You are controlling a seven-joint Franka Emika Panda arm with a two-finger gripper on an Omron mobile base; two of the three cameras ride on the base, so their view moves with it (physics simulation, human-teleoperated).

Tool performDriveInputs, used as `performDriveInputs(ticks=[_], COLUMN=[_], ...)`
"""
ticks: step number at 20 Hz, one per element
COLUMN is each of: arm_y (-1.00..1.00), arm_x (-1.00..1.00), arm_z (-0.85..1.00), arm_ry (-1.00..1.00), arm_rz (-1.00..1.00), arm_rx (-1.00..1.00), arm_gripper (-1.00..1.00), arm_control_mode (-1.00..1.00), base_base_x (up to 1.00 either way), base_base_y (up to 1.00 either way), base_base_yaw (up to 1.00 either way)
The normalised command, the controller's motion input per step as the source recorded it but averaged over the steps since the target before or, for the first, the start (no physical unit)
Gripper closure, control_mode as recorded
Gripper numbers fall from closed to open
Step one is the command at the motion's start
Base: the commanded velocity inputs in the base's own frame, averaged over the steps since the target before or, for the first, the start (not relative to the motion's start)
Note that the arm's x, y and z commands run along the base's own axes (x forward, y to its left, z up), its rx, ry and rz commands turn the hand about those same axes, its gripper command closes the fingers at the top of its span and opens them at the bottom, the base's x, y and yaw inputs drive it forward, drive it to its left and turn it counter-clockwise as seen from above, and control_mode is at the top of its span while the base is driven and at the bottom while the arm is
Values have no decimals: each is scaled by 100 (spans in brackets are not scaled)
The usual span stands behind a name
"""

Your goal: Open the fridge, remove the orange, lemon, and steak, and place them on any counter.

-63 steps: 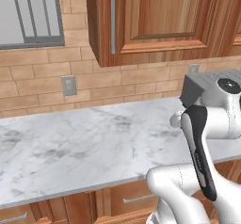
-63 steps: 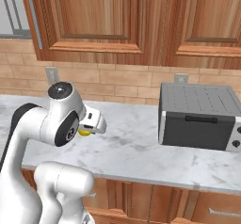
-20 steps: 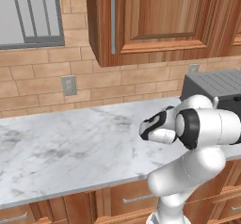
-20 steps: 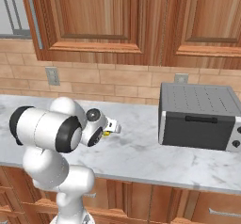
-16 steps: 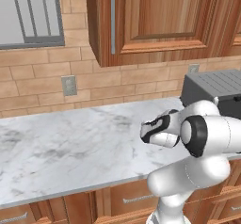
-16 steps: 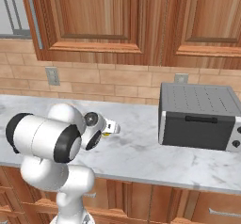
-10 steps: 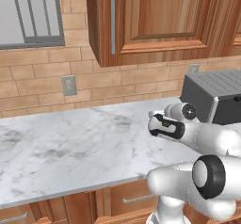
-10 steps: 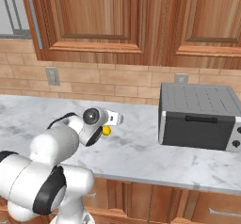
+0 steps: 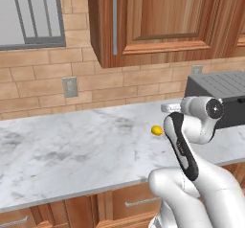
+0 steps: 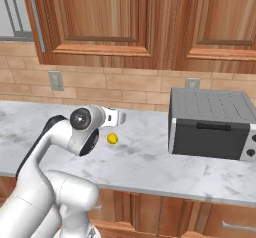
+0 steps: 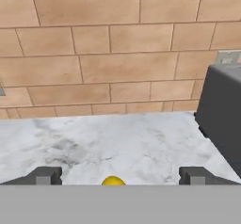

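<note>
The lemon (image 9: 156, 130) (image 10: 112, 138) lies on the white-grey marble counter (image 9: 72, 150) (image 10: 150, 162), free of the gripper. My gripper (image 9: 168, 108) (image 10: 119, 116) hovers just above and behind the fruit, open, with nothing between its fingers. In the hand view the lemon (image 11: 113, 181) peeks up at the bottom edge, between the two widely spread fingertips (image 11: 45, 175); the gripper (image 11: 120, 176) points at the brick wall. The fridge, the orange and the steak are out of view.
A dark grey toaster oven (image 9: 220, 90) (image 10: 210, 124) (image 11: 226, 115) stands on the counter to the right of the lemon. Brown wooden wall cabinets (image 9: 158, 21) hang above, over a brick backsplash with an outlet (image 9: 70, 86). Drawers (image 9: 139, 203) sit below the slab.
The gripper has opened and let go of the lemon, which now rests on the counter. The hand has lifted and turned to face the wall.
</note>
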Motion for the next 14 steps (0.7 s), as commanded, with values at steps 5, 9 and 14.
performDriveInputs(ticks=[5,9,14], arm_y=[5,1,0], arm_x=[-88,-77,-54], arm_z=[24,0,0], arm_ry=[21,30,20], arm_rz=[0,0,0], arm_rx=[0,4,3], arm_gripper=[-100,-100,-100], arm_control_mode=[-100,-100,100], base_base_x=[0,0,-20], base_base_y=[0,0,0], base_base_yaw=[0,0,0])
